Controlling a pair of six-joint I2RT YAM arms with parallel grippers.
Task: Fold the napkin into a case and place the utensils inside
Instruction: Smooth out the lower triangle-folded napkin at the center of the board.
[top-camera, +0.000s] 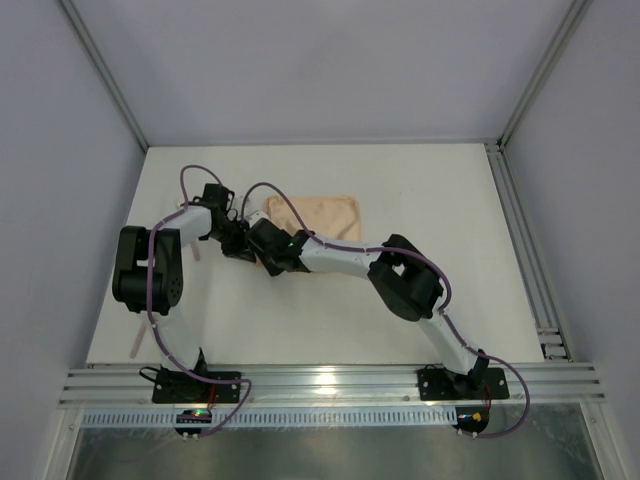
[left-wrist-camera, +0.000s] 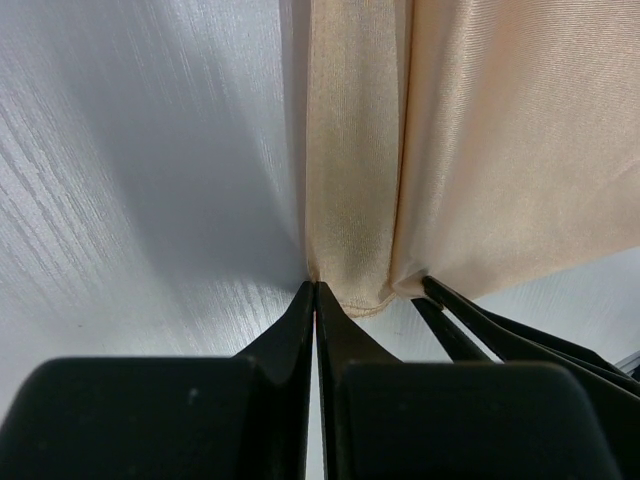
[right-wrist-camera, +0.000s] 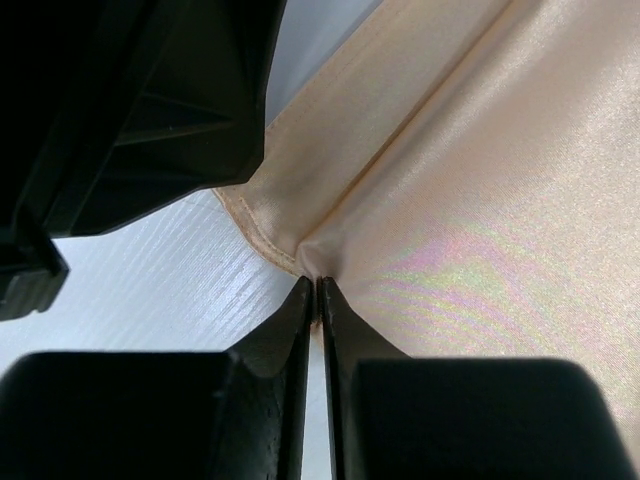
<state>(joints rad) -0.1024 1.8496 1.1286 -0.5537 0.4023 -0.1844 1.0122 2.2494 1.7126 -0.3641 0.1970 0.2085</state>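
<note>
The left gripper (left-wrist-camera: 316, 292) and right gripper (right-wrist-camera: 320, 285) each pinch the hemmed edge (jaws nearly together) of the shiny peach-orange cloth napkin (top-camera: 325, 215).

The left gripper (left-wrist-camera: 315, 290) and right gripper (right-wrist-camera: 318, 285) are pinched shut on the napkin (top-camera: 325, 212) at its near left corner. They sit just beside each other, so nothing passes between them. The right arm (top-camera: 350, 255) slants across the middle of the table (top-camera: 450, 200) and bars the napkin's near side. The left arm (top-camera: 150, 265) bulks by the left edge, with a utensil (top-camera: 135, 342) near it. Open table lies behind the napkin and over the right side.
</note>
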